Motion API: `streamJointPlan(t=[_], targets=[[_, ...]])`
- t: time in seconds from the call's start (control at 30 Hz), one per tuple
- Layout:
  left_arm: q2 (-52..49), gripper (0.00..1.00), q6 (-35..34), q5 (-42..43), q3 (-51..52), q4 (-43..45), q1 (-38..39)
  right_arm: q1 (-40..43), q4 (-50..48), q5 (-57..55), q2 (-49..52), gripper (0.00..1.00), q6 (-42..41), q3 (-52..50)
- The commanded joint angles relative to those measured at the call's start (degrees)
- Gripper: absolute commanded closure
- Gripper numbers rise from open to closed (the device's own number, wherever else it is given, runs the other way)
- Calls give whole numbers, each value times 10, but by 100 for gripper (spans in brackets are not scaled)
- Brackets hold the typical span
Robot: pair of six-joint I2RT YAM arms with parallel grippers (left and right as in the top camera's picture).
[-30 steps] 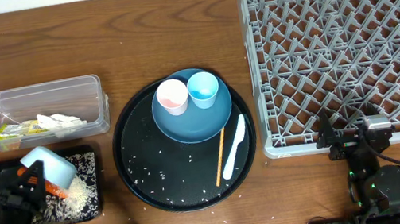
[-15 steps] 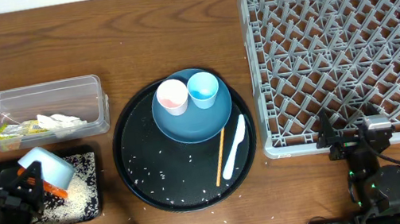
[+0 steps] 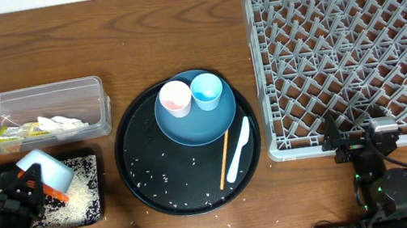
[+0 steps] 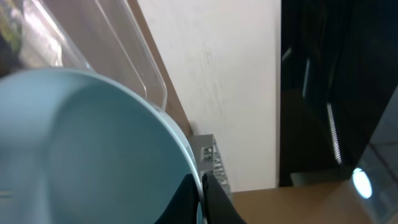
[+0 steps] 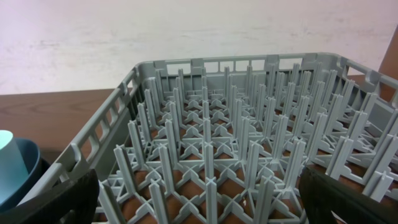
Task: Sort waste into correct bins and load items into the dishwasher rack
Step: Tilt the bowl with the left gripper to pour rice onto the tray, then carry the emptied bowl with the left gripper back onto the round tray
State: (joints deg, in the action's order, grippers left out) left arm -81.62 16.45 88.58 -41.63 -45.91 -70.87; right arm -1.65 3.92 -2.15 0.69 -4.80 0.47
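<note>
The pale blue bowl (image 3: 46, 171) hung tipped on its side over the flat black tray (image 3: 98, 215), and my left gripper (image 3: 33, 188) was clamped on its rim. In the left wrist view the two fingertips pinched the bowl's edge between them. Below it lay a heap of white rice (image 3: 80, 201) and a sliver of orange carrot (image 3: 53, 191), so I judged I was in the scrap-dumping step, with the bowl about emptied. The next move, as I read it, called for righting the bowl and carrying it across to the grey rack (image 3: 349, 50). That meant passing over the round black tray (image 3: 150, 188), perhaps with a handover, since the rack sat well to the right.

My right gripper (image 3: 353, 142) waited with its jaws wide apart and holding nothing, just at the rack's near edge. The dark blue plate (image 3: 197, 127) carried the pink cup (image 3: 175, 98) and light blue cup (image 3: 206, 90), with the chopstick (image 3: 224, 160) and knife (image 3: 240, 151) beside it. The clear tub (image 3: 36, 93) held the wrapper (image 3: 14, 133) and tissue (image 3: 57, 122).

The table (image 3: 134, 35) was dark brown wood. Stray grains dotted the round tray, and a pale wall stood behind.
</note>
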Motion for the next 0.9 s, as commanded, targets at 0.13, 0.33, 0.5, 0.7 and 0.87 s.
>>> streamJointPlan(t=[0.13,0.33,0.5,0.7,0.87], targets=[[11,94,-16,16,-1,-2,-1,2,1,-4,-1,1,-3,-2],[4,93,-13,15,-1,22,1,2,1,-4,-1,1,-3,-2],[12,94,-13,14,-1,23,3,2,1,-4,-1,1,-3,-2],[45,94,-25,-22,-28,23,45,2,1,-4,-1,1,-3,-2],[114,94,-75,-163,-60,24,167,2,1,-4,-1,1,-3,-2]])
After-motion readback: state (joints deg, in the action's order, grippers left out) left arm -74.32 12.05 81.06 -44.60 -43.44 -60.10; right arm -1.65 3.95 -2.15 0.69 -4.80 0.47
